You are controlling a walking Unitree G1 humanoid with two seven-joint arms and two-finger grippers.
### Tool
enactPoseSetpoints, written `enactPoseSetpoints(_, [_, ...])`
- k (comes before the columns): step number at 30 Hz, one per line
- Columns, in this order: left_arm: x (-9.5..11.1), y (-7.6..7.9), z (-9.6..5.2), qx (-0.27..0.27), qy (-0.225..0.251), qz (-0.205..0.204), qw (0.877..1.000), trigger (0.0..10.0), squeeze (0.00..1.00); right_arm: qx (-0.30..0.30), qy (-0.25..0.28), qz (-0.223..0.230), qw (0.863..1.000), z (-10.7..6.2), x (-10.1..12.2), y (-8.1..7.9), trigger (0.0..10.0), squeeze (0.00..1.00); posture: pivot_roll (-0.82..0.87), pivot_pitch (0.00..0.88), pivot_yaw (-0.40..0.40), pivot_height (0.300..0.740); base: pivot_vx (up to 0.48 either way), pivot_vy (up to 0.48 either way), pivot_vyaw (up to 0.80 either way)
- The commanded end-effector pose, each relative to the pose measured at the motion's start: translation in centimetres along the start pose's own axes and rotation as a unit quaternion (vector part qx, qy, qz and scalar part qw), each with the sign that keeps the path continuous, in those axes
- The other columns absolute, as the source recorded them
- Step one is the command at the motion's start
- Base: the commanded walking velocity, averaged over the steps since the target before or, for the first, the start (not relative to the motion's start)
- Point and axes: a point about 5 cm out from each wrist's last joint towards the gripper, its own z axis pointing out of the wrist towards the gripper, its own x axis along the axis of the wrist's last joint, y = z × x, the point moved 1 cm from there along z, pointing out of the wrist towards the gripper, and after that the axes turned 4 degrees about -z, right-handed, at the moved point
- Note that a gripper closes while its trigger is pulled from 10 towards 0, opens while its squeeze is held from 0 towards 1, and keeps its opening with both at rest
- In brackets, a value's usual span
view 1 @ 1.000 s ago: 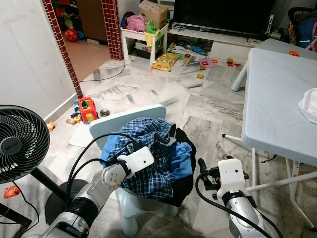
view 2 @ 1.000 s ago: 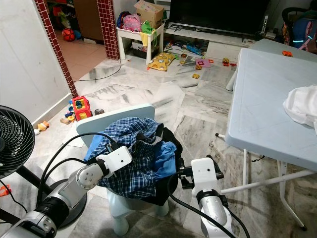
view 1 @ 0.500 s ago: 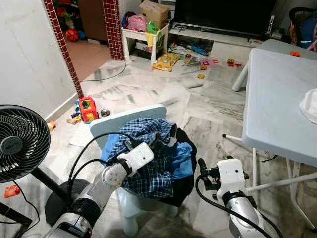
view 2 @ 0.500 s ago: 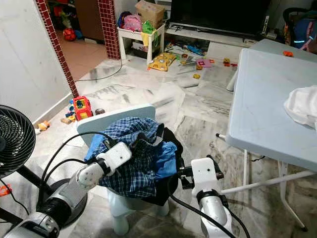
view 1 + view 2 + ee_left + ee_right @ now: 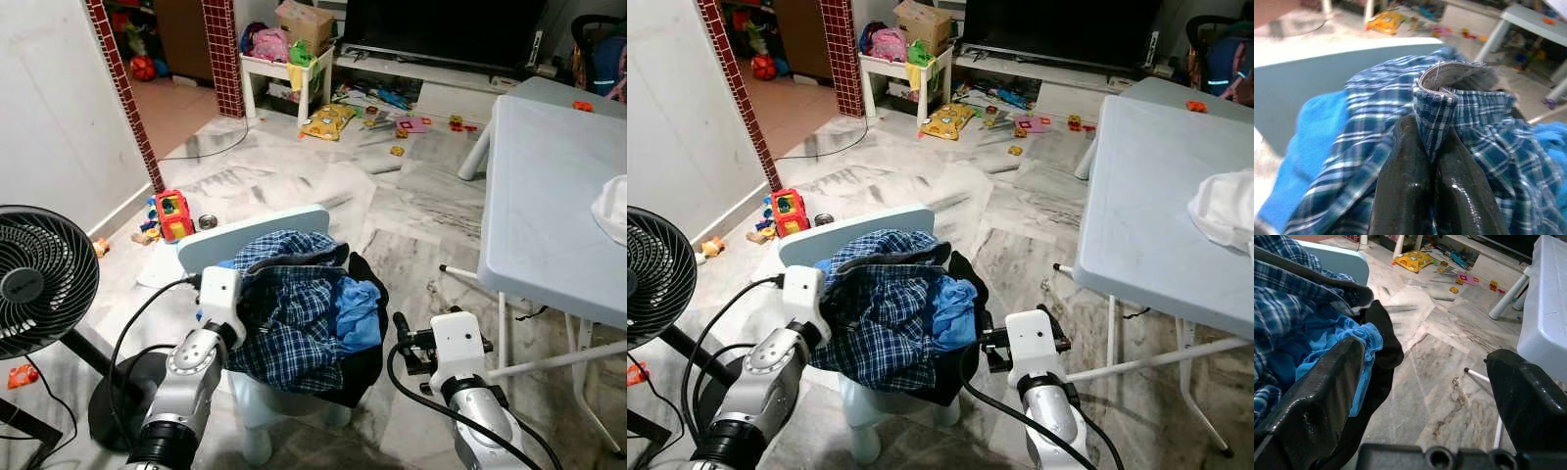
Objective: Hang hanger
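Upright, left pincer [image 5: 1431,161] pinching plaid shirt [image 5: 1488,142] fold.

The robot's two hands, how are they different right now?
The left hand is shut, pinching a fold of the blue plaid shirt on the pale blue plastic chair. The right hand is wide open and holds nothing, beside the chair. Both have two long black fingers.

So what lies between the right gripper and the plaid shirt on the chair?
In the right wrist view, bright blue cloth and a black garment lie between the open right gripper and the plaid shirt.
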Motion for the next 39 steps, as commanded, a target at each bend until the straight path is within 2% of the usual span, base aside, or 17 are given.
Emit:
enactPoseSetpoints(1, [0.2,-0.7,0.0,0.034,-0.012,-0.027,0.999,0.0,0.00,0.005,0.006,-0.007,1.000,0.1,0.2,0.1,10.0,0.00,0.04,0.000,-0.060,0.740,0.000,0.000,0.00])
enactPoseSetpoints(2, [-0.4,-1.3,-0.2,0.055,-0.032,-0.045,0.997,0.0,0.00,0.004,0.005,-0.009,1.000,0.1,0.2,0.1,10.0,0.00,0.04,0.000,-0.061,0.740,0.000,0.000,0.00])
enactPoseSetpoints(4, [-0.7,-1.5,-0.3,0.062,-0.042,-0.054,0.996,0.0,0.00,0.004,0.005,-0.010,1.000,0.0,0.1,0.2,10.0,0.00,0.04,0.000,-0.062,0.740,0.000,0.000,0.00])
enactPoseSetpoints(5, [-1.0,-1.6,-0.4,0.066,-0.056,-0.064,0.994,0.9,0.00,0.004,0.005,-0.010,1.000,0.0,0.1,0.2,10.0,0.00,0.04,0.000,-0.062,0.740,0.000,0.000,0.00])
enactPoseSetpoints(6, [-1.2,-1.6,-0.4,0.066,-0.062,-0.066,0.994,0.9,0.00,0.004,0.005,-0.011,1.000,0.0,0.1,0.2,10.0,0.00,0.04,0.000,-0.062,0.740,0.000,0.000,0.00])
enactPoseSetpoints(7, [-1.2,-1.5,-0.4,0.060,-0.063,-0.062,0.994,4.1,0.00,0.004,0.005,-0.011,1.000,-0.1,0.1,0.2,10.0,0.00,0.04,0.000,-0.062,0.740,0.000,0.000,0.00])
enactPoseSetpoints(8, [-1.2,-1.4,-0.4,0.057,-0.064,-0.059,0.995,9.6,0.00,0.004,0.004,-0.011,1.000,-0.1,0.1,0.2,10.0,0.00,0.04,0.000,-0.062,0.740,0.000,0.000,0.00])
enactPoseSetpoints(9, [-1.0,-1.2,-0.3,0.047,-0.059,-0.044,0.996,9.6,0.00,0.004,0.004,-0.012,1.000,-0.1,0.1,0.2,10.0,0.00,0.03,0.000,-0.063,0.740,0.000,0.000,0.00])
enactPoseSetpoints(10, [-0.8,-0.9,-0.3,0.032,-0.053,-0.017,0.998,10.0,0.00,0.004,0.004,-0.012,1.000,-0.1,0.1,0.1,10.0,0.00,0.03,0.000,-0.063,0.740,0.000,0.000,0.00])
enactPoseSetpoints(11, [-0.8,-0.9,-0.3,0.032,-0.053,-0.017,0.998,10.0,0.00,0.004,0.004,-0.012,1.000,-0.1,0.1,0.1,10.0,0.00,0.03,0.000,-0.063,0.740,0.000,0.000,0.00])
enactPoseSetpoints(12, [-0.6,-0.7,-0.4,0.023,-0.050,0.017,0.998,10.0,0.60,0.004,0.003,-0.013,1.000,-0.2,0.0,0.1,10.0,0.00,0.03,0.000,-0.064,0.740,0.000,0.000,0.00])
enactPoseSetpoints(13, [-0.5,-0.6,-0.4,0.020,-0.048,0.029,0.998,10.0,1.00,0.004,0.003,-0.013,1.000,-0.1,0.1,0.1,10.0,0.00,0.03,0.000,-0.065,0.740,0.000,0.000,0.00])
enactPoseSetpoints(20, [-0.3,0.1,-0.8,-0.007,-0.038,0.094,0.995,10.0,1.00,0.005,0.005,-0.016,1.000,0.0,0.1,0.1,10.0,0.00,0.04,0.000,-0.067,0.740,0.000,0.000,0.00])
enactPoseSetpoints(29, [-0.4,-0.3,-1.1,-0.006,-0.046,0.150,0.988,10.0,1.00,0.005,0.006,-0.015,1.000,0.0,0.2,0.0,10.0,0.00,0.04,0.000,-0.062,0.740,0.000,0.000,0.00])
enactPoseSetpoints(39, [0.1,0.3,-1.2,-0.033,-0.030,0.247,0.968,10.0,1.00,0.004,0.006,-0.014,1.000,0.1,0.1,0.0,10.0,0.00,0.04,0.000,-0.060,0.740,0.000,0.000,0.00])
